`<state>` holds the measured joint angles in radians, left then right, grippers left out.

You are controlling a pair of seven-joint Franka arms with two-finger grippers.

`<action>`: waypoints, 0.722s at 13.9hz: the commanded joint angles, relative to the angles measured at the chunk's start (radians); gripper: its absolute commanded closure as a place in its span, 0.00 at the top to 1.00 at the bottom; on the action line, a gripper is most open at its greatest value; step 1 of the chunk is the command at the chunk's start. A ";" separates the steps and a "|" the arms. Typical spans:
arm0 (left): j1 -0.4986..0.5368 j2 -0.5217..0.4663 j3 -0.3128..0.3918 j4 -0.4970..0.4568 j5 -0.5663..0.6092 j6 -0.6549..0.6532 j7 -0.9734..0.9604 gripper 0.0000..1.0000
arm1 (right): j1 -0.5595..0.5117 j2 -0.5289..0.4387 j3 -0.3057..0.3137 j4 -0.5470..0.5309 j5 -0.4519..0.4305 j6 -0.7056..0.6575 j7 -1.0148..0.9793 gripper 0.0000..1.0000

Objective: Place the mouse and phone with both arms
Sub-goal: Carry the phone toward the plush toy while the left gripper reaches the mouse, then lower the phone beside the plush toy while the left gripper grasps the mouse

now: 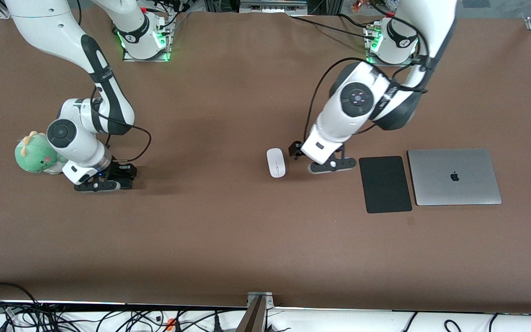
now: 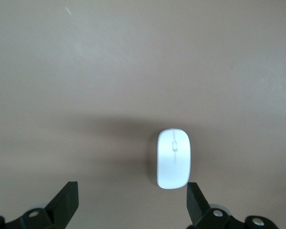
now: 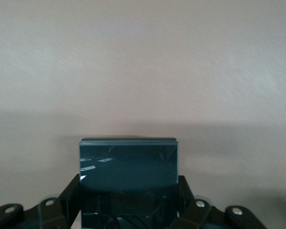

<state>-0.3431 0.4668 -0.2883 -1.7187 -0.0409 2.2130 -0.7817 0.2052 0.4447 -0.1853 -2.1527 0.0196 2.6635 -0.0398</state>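
— While the left gripper (image 2: 132, 202) hangs high with its fingers (image 2: 66, 202) spread wide and nothing between them, where does the mouse (image 1: 276, 162) lie from it?

— Just beside it, toward the right arm's end of the table. In the left wrist view the mouse (image 2: 173, 158) is ahead of the fingertips and not centred in the gap: it sits close to one finger. I judge the gripper must shift sideways before it comes down, or one finger will land on the shell.

— And its long axis?

— It runs along the direction in which the fingers point, so the jaws would close across the narrow width. That looks good for a grasp.

— Which arm is nearer to the mouse?

— The left arm, clearly. The right gripper (image 3: 128, 210) is well apart, low at its own end of the table, next to a green plush toy (image 1: 35, 153).

— What does the right one hold?

— The phone (image 3: 128, 167). The fingers are closed on its two long edges, and the black slab sticks out forward from them.

— What is hard to see?

— In the front view the phone is nearly hidden under the right wrist, so I cannot tell if it touches the table (image 1: 228, 230). The left fingers are also mostly covered there. The black mat (image 1: 385, 184) and the laptop (image 1: 454, 176) lie at the opposite flank of the left gripper from the mouse.
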 commanded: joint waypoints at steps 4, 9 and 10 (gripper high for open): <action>-0.160 0.186 0.018 0.046 0.188 0.112 -0.264 1.00 | -0.092 -0.054 0.012 -0.154 0.014 0.196 -0.098 0.34; -0.249 0.312 0.092 0.177 0.193 0.119 -0.275 1.00 | -0.115 -0.040 0.012 -0.165 0.014 0.234 -0.103 0.44; -0.254 0.320 0.104 0.183 0.194 0.120 -0.274 1.00 | -0.115 -0.035 0.014 -0.165 0.014 0.234 -0.104 0.78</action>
<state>-0.5613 0.7369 -0.2197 -1.6100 0.1224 2.3423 -1.0374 0.1135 0.4276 -0.1860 -2.2916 0.0196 2.8697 -0.1143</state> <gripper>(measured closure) 0.000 0.194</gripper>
